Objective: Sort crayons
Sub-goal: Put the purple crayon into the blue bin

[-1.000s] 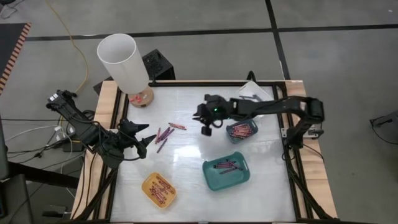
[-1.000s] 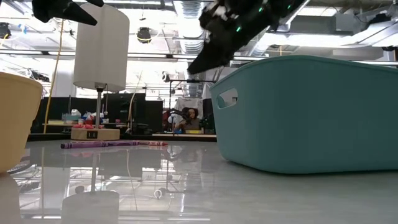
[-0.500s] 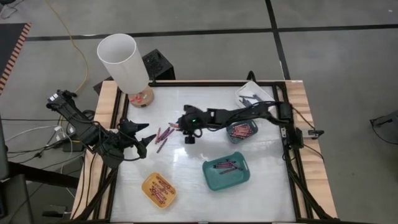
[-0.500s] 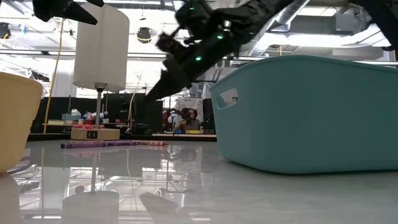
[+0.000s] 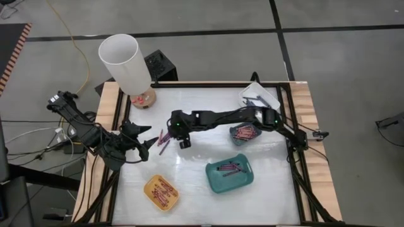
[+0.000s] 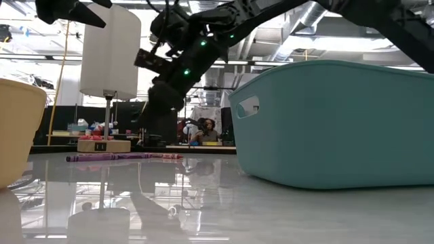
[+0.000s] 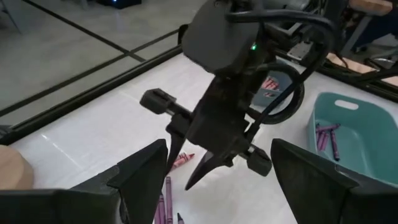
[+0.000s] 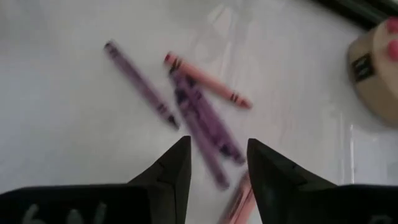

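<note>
Left to right across the counter (image 5: 202,183). The left pincer (image 5: 144,141) waited at the counter's left edge, its fingers spread wide and empty, tips pointing toward the loose crayons (image 5: 163,139) just beside them. These few crayons, purple with two pink, lay scattered on the bare counter left of centre; in the right wrist view their long axes ran roughly parallel, slanting away from the fingers, with one purple stick set apart. The right pincer (image 5: 180,129) had reached far across from the right side and hung directly over this cluster, its fingers (image 8: 171,168) parted and carrying nothing, the purple crayons (image 8: 202,121) lying just ahead of the gap. Both arms were near; the right one looked better placed, already poised above, so the coming pick probably called for a short descent with the fingers straddling one stick across its long axis. Sorted crayons filled the yellow tray (image 5: 149,188) in front, the teal tray (image 5: 247,178) right of centre, and a smaller tray (image 5: 234,140) behind it.
</note>
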`<move>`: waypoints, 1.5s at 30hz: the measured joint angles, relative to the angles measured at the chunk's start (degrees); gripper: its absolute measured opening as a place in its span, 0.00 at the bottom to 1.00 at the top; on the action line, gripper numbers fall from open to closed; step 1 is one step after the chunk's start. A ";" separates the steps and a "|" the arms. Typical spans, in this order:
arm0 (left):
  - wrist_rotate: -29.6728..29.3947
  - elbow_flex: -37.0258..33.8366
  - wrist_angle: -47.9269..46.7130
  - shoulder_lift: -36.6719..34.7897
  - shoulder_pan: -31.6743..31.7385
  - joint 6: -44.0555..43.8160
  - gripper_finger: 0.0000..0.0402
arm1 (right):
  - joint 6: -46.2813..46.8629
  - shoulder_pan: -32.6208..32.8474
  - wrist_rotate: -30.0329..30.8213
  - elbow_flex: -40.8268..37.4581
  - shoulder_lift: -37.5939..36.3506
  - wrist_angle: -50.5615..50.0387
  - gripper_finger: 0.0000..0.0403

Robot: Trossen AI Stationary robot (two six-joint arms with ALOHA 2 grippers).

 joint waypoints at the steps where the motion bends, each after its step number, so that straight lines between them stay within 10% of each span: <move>1: 0.02 0.00 -0.19 0.01 0.00 0.00 0.69 | -0.49 0.00 -0.02 0.40 0.39 0.02 0.37; 34: 0.41 0.02 -0.75 -0.01 0.00 -0.26 0.69 | -1.05 -2.56 -5.19 -0.29 5.95 0.33 0.37; 45: 0.47 0.02 -0.73 0.01 0.01 -0.37 0.69 | -0.77 -2.49 -5.94 -0.29 5.86 -3.17 0.21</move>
